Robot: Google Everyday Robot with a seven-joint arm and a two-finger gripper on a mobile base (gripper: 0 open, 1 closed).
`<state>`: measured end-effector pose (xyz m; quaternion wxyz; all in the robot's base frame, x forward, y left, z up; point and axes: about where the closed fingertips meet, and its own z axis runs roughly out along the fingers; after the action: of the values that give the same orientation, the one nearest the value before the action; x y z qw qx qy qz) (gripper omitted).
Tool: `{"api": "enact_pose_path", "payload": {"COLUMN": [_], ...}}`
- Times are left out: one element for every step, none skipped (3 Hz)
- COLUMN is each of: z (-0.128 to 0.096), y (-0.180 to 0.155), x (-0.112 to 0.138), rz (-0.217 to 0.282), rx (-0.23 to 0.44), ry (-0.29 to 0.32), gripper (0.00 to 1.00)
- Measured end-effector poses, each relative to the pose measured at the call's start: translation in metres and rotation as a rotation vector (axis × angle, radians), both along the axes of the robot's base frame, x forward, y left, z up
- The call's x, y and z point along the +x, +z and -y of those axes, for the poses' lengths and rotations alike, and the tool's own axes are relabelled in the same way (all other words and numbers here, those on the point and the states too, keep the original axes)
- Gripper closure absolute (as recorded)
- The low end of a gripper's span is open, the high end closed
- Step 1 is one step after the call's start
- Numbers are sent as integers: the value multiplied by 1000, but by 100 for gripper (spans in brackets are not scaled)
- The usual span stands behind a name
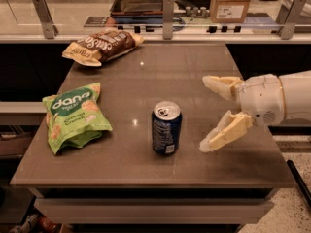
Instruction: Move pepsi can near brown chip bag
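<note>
The pepsi can point(166, 128) stands upright near the front middle of the grey-brown table point(194, 72), dark blue with a silver top. The brown chip bag point(102, 46) lies at the table's far left corner, dark brown with tan ends. My gripper point(208, 114) comes in from the right with its two pale fingers spread wide, pointing left at the can. It is empty and a short gap to the right of the can, at about the can's height.
A bright green chip bag point(74, 116) lies at the left side of the table. A glass rail with metal posts point(168, 16) runs behind the table. A cardboard box point(232, 3) and a tray point(141, 1) sit on the counter beyond.
</note>
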<state>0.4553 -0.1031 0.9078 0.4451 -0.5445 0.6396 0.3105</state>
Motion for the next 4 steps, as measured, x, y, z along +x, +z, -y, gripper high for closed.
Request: {"api": "enact_pose_path", "payload": {"z": [-14, -31, -52, -67], "y": [-9, -10, -11, -14], "x": [8, 3, -5, -12], "rz": [40, 63, 50, 24], "rx": [56, 107, 150, 178], "ry": [-8, -9, 13, 28], "gripper": [0, 0, 0, 0]}}
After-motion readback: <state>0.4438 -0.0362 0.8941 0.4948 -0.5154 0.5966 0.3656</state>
